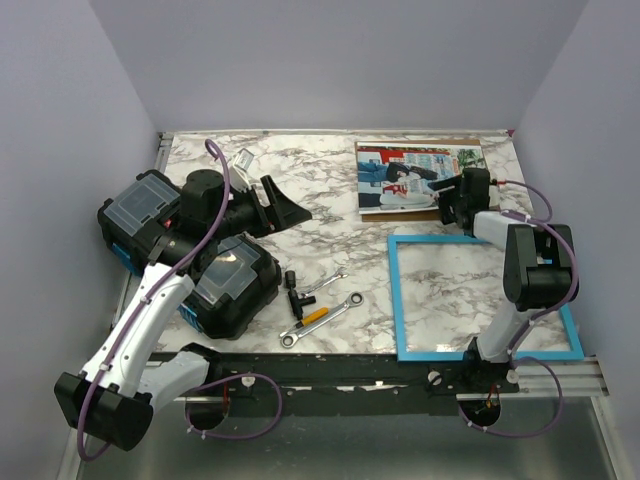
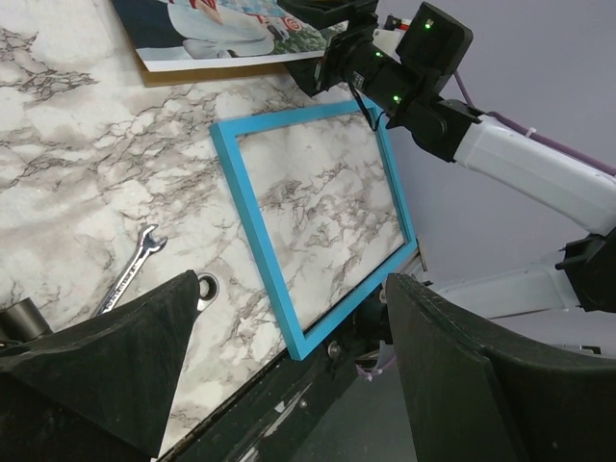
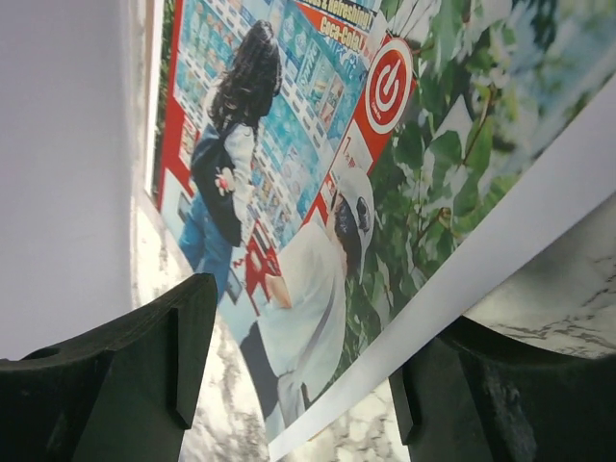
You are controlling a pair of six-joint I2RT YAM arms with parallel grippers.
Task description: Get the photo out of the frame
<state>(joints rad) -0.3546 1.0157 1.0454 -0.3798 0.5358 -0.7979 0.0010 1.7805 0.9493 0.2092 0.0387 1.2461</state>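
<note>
Right fingers (image 3: 144, 366): They are held wide apart. Nothing is gripped between them. They are hung low at the near right corner of the photo (image 3: 289, 221).
Left fingers (image 2: 125, 356): They are spread wide too, and nothing is held. They are kept up above the counter (image 1: 330, 200), near its middle, and are pointed at the frame (image 2: 252, 236).
Photo: It is laid at the far right of the counter, outside the frame, with its near right part bent up. A dark-haired girl, green leaves and a white edge can be seen on it. A brown board (image 2: 192, 72) is seen sticking out from under it.
Frame: The blue frame is laid flat on the near right of the counter, just in front of the photo and not touching it. Only the marble top is seen through its middle. Its near side is set at the counter's near edge.
Spanner (image 1: 320, 322): It is laid on the counter, left of the frame.
Black cases (image 1: 235, 280): They are placed on the left side.
</note>
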